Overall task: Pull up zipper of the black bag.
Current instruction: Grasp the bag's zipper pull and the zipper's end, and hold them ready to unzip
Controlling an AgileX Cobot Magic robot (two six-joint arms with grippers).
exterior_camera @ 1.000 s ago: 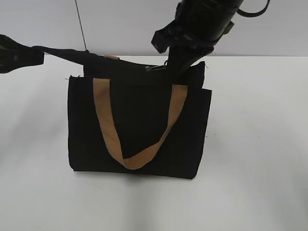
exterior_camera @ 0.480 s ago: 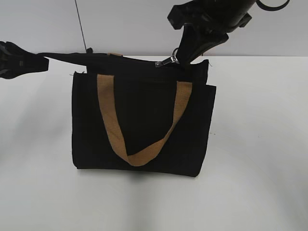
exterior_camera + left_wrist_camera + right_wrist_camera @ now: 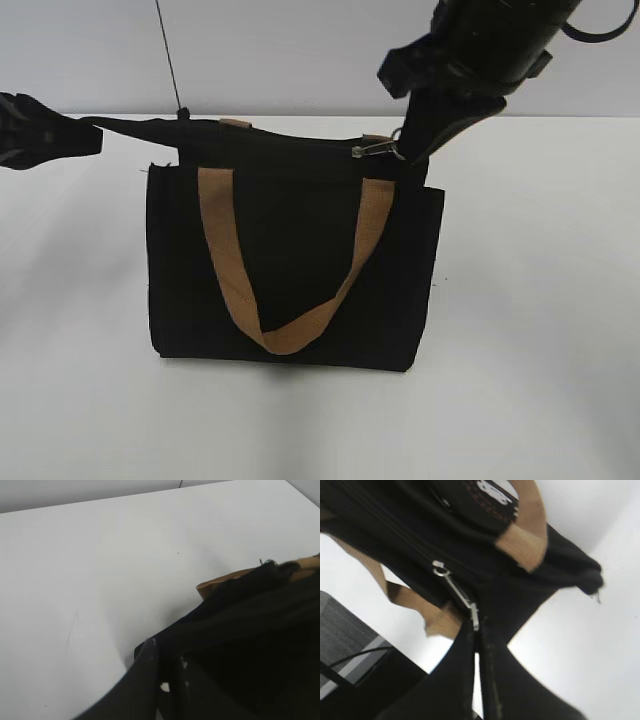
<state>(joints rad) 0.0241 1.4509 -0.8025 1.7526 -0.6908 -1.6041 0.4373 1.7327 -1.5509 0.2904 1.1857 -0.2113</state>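
Observation:
The black bag [image 3: 290,270] stands upright on the white table, its tan handle [image 3: 225,250] hanging down its front. The zipper runs along its top edge, and its silvery pull tab [image 3: 375,148] sits near the right end. My right gripper [image 3: 408,152] is shut on that pull tab; the right wrist view shows the tab [image 3: 460,596] stretched taut into my fingertips [image 3: 476,627]. My left gripper [image 3: 95,132] is shut on the bag's top left corner fabric and stretches it out to the left. The left wrist view shows black fabric [image 3: 240,630] between the jaws [image 3: 167,662].
The white table [image 3: 540,330] spreads all round the bag. A thin black rod or cable [image 3: 170,60] rises behind the bag's left end. The pale wall stands behind the table.
My right gripper has moved to the right along the bag's top, carrying the pull tab from near the middle to near the right end. The left gripper has held its place.

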